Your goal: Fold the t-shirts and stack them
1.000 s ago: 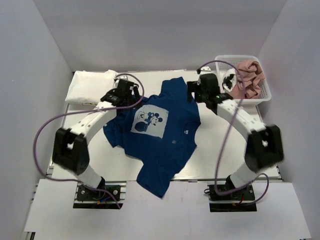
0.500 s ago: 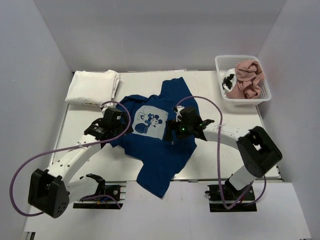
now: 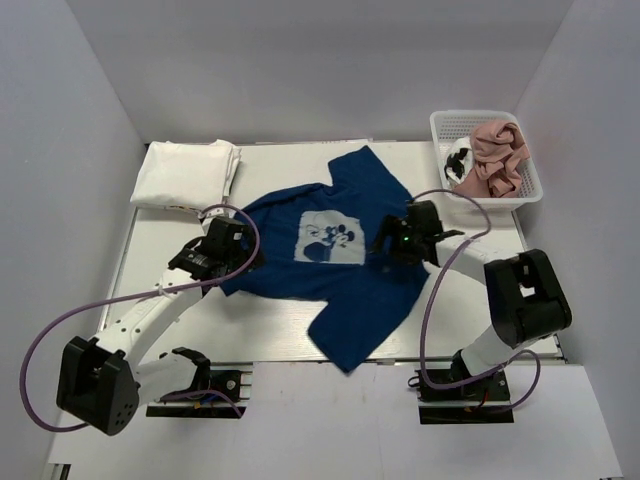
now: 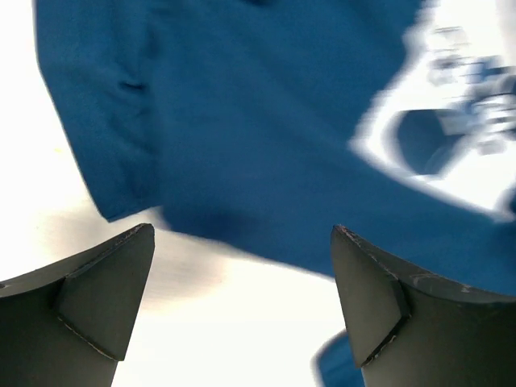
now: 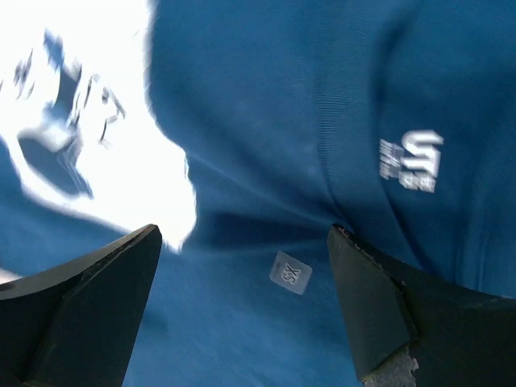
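Top external view: the navy t-shirt (image 3: 345, 275) lies spread, pale print (image 3: 332, 238) up, across the middle of the worktop (image 3: 460, 300), its lower end reaching the 6 o'clock edge. At its 9 o'clock edge the left fingers (image 3: 247, 256) stand spread wide, pinching nothing. At 3 o'clock the right fingers (image 3: 388, 243) are spread wide over the cloth, also pinching nothing. Folded white t-shirts (image 3: 185, 172) sit at 10 o'clock. A pink t-shirt (image 3: 495, 150) lies in the basket (image 3: 440, 125) at 2 o'clock.

The left arm (image 3: 150, 300) stretches low, far and rightward. The right arm (image 3: 468, 258) bends leftward from its raised elbow. The left gripper (image 3: 240, 250) and right gripper (image 3: 388, 240) point inward, jaws spread wide, gripping nothing.
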Tool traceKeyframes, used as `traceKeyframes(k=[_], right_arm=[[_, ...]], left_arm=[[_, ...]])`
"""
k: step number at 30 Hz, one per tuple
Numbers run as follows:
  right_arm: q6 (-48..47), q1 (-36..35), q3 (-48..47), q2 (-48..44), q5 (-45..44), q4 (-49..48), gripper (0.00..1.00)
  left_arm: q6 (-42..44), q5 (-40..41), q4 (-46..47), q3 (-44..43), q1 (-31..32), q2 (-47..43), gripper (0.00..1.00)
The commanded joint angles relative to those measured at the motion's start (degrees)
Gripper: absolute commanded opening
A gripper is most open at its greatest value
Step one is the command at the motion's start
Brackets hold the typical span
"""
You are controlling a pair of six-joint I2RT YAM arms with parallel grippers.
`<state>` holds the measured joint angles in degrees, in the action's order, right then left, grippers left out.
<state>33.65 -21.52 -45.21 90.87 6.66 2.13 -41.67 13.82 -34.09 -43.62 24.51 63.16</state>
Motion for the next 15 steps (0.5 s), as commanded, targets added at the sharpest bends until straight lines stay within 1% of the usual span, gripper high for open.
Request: traceKeyframes(k=[1,3,6,7,8,9,10,11,12,15], right_arm=[[-3.1,6.0,-0.2,1.1,-9.8,13.0,0.90],[-4.5,7.8,-3.0,0.8,-10.6,13.8,0.90],[-6.5,10.4,-10.4,1.3,-14.5,17.6,0.90],[-7.0,11.1,-11.8,1.4,-14.0,19.0,0.90],[-7.6,11.4,-12.7,1.2,-12.9,19.1,0.90],[-10.7,10.6,-12.8,0.0,-7.2,17.0,0.90],[-11.7,9.7,-12.3,-3.0,-3.9,15.7,0.90],[-13.1,9.3,-11.7,-4.2,-1.0,11.3,0.90],[-14.2,8.4,-8.9,-6.6,3.9,10.3,0.90],[-16.9,5.5,-7.1,-12.3,3.5,10.6,0.90]], left_arm=[[-1.8,-1.4,-3.4,1.6,-0.3,0.5,1.00],[-2.6,-2.0,-4.0,2.7,-0.3,0.5,1.00],[-3.9,-3.7,-4.0,5.3,-0.3,0.5,1.00],[-4.6,-3.7,-4.0,6.7,0.3,0.5,1.00],[-4.6,-4.6,-3.1,7.5,0.3,0.5,1.00],[-4.6,-5.4,-1.6,8.8,0.3,0.5,1.00],[-4.6,-7.4,-0.7,9.3,0.3,0.5,1.00],[-3.9,-8.4,0.2,9.3,0.3,1.7,1.00],[-3.9,-8.9,0.9,10.1,0.3,2.2,1.00],[-3.9,-7.5,2.4,11.4,0.3,5.1,0.99]])
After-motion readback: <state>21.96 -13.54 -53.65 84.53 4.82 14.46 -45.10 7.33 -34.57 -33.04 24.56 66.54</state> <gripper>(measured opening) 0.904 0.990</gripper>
